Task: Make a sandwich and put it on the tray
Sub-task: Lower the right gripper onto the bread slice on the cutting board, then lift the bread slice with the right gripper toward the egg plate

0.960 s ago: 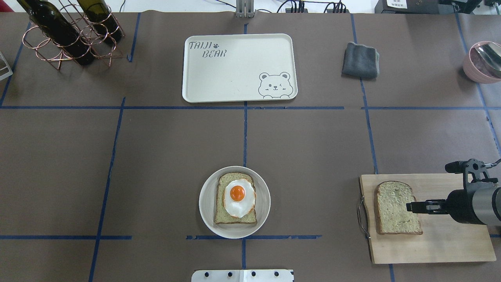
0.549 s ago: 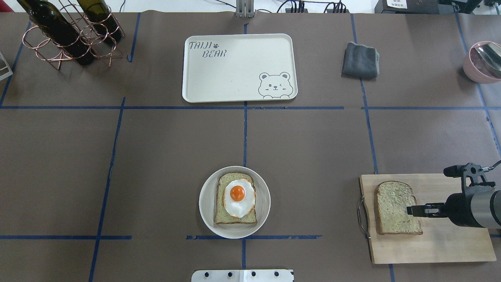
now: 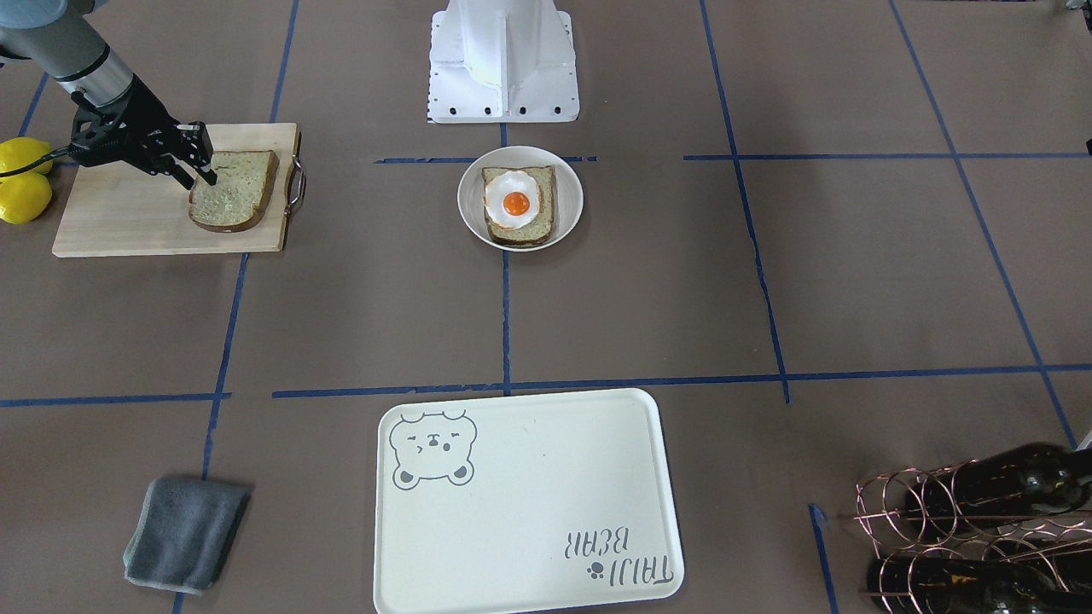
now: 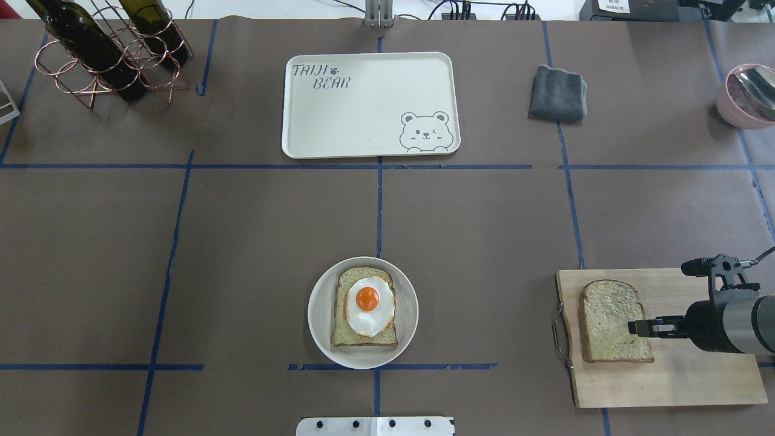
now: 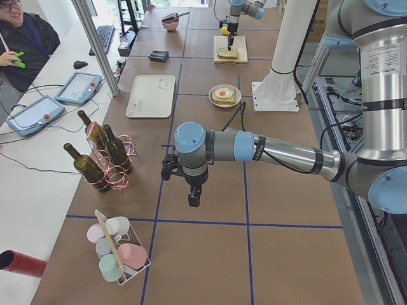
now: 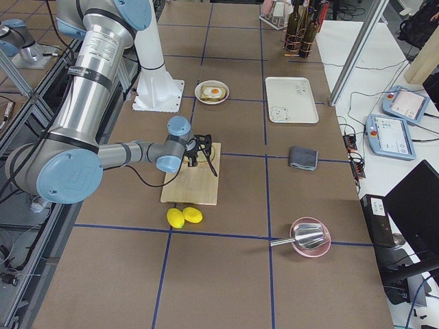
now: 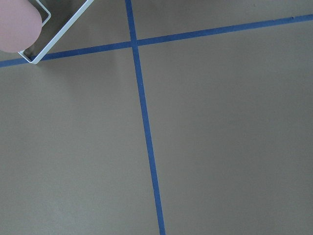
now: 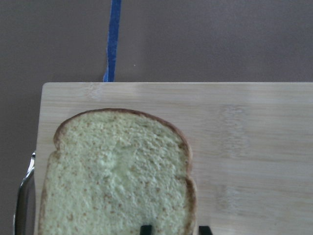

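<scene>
Facing the robot, the loose bread slice (image 3: 232,189) lies flat on the wooden cutting board (image 3: 119,222). The right gripper (image 3: 198,177) has its dark fingers spread over the slice's edge farthest from the board's metal handle. Mid-table, a round white plate (image 3: 467,198) carries the lower bread slice (image 3: 533,228) with the glossy fried egg (image 3: 513,203) on top. The smooth cream tray (image 3: 529,495) with its bear drawing sits well apart and bare. Two lemons (image 3: 21,175) lie just beside the board and a folded grey cloth (image 3: 186,533) lies near the tray. From overhead, the gripper points steeply down at the right and its tips overlap the slice's crust. The sandwich is only half built, and nothing of it is on the tray. From the table's left end, the left gripper (image 5: 193,196) hangs over bare brown paper; I cannot tell whether it is spread or closed. From the right end, the near arm bends low over the board. The left wrist view shows paper, blue tape and a corner of the white rack with a pink cup. The right wrist view shows a porous, pale crumb inside a thin brown crust, with one fingertip (image 8: 145,229) over the crumb and the other outside the crust. The slice looks light, soft and easily dented. A gentle pinch across the crust edge would probably suit it best, with the slice kept level.
</scene>
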Controlling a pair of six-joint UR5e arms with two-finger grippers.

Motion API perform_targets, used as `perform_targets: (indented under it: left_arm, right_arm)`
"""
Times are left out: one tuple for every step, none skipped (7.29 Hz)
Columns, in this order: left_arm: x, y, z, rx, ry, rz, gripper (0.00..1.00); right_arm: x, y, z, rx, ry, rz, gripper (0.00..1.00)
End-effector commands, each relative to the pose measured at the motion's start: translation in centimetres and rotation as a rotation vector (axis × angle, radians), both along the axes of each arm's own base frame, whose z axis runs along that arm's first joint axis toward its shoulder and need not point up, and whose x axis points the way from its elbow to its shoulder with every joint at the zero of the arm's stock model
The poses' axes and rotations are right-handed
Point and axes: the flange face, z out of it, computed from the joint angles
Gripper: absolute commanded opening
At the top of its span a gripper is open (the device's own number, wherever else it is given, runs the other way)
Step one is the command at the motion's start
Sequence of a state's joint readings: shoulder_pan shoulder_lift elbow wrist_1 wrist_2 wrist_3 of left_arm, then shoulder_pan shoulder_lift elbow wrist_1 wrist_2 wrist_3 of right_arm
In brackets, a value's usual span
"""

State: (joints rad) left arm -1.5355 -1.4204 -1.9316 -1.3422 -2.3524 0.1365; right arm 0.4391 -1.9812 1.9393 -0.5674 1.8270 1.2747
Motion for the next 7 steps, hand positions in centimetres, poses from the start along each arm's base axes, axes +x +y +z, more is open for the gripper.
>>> perform_targets:
  left_arm:
    - [0.0,0.0,-0.1,0.001,-0.001,0.0,1.0]
    - [0.0,0.0,-0.1,0.001,-0.001,0.0,1.0]
    - [0.0,0.0,-0.1,0.001,-0.001,0.0,1.0]
    - [0.0,-0.3,-0.2,0.006,-0.001,0.0,1.0]
    - [0.0,-0.3,-0.2,0.006,0.001,0.0,1.0]
    - [0.0,-0.5,-0.2,0.006,-0.001,0.0,1.0]
    - [0.0,-0.6,-0.3,0.007,0.001,0.0,1.0]
  right_arm:
    - [-0.1,0.0,0.0,0.0,0.0,0.0,0.02]
    - [-0.1,-0.1,0.0,0.002,-0.001,-0.001,0.0]
    - [-0.1,-0.1,-0.1,0.003,-0.003,-0.001,0.0]
    - [-0.2,-0.1,-0.5,0.004,-0.01,-0.002,0.0]
    - [-0.1,-0.1,-1.3,0.008,-0.027,-0.006,0.0]
    - [-0.1,0.0,-2.0,0.013,-0.039,-0.007,0.0]
    - [0.0,0.0,-3.2,0.016,-0.062,-0.014,0.0]
